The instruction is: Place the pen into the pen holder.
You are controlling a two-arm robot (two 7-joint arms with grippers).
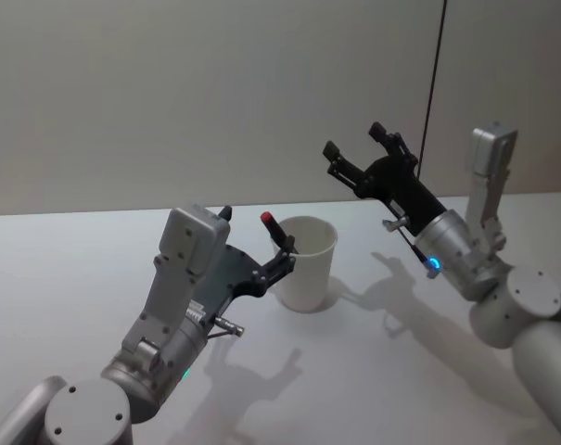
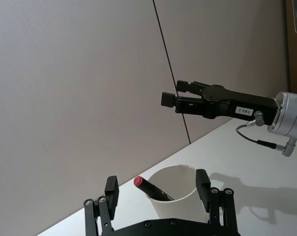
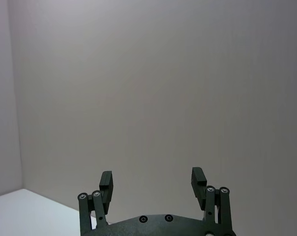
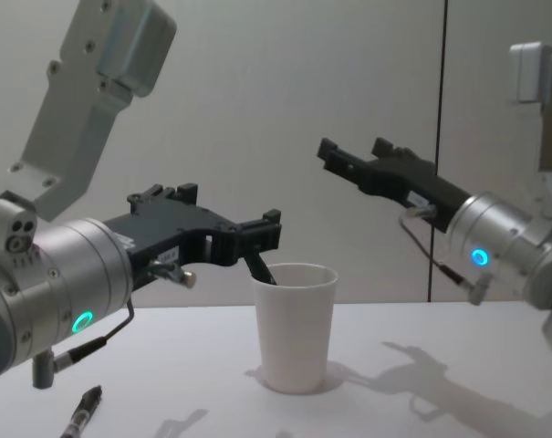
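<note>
The pen [image 1: 273,227], dark with a red cap, stands slanted inside the pen holder [image 1: 305,269], a white paper cup upright on the table. Its red end [image 2: 138,181] sticks out over the rim on my left. My left gripper [image 1: 257,234] hovers open at rim height beside the cup, its fingers [image 2: 111,189] spread wide on either side of the pen's top without touching it. From the chest the pen [image 4: 258,268] shows as a dark stub above the cup [image 4: 296,328]. My right gripper [image 1: 354,139] is raised well above and right of the cup, open and holding nothing.
A second black pen [image 4: 82,412] lies flat on the white table [image 1: 382,371] near my left side. A plain wall stands behind, with a thin dark seam running down it. There is free room on the table around the cup.
</note>
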